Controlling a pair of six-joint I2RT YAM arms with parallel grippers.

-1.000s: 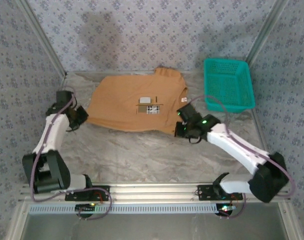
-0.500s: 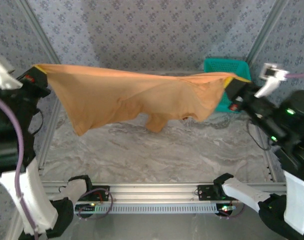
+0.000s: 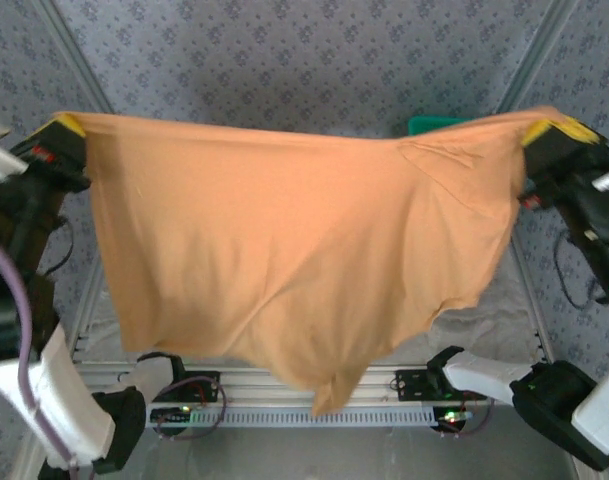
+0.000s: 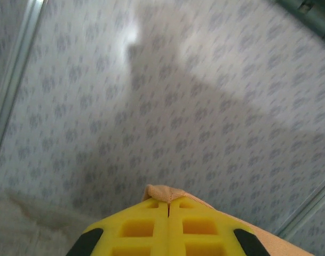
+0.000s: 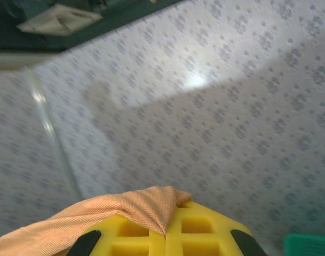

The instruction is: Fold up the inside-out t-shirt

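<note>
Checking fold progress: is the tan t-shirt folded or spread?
Spread: the tan cloth t-shirt hangs as one sheet between left gripper and right gripper.

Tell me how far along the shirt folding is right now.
Done: the shirt is raised above the table, pinched at one top corner by the left gripper and at the other by the right gripper. In hand: it hangs spread wide between them, high up, its lowest tip dangling near the front rail. Left: no fold shows yet; it likely needs laying flat, then folding.

T-shirt [image 3: 284,250] curtain across the table [image 3: 484,312]
</note>
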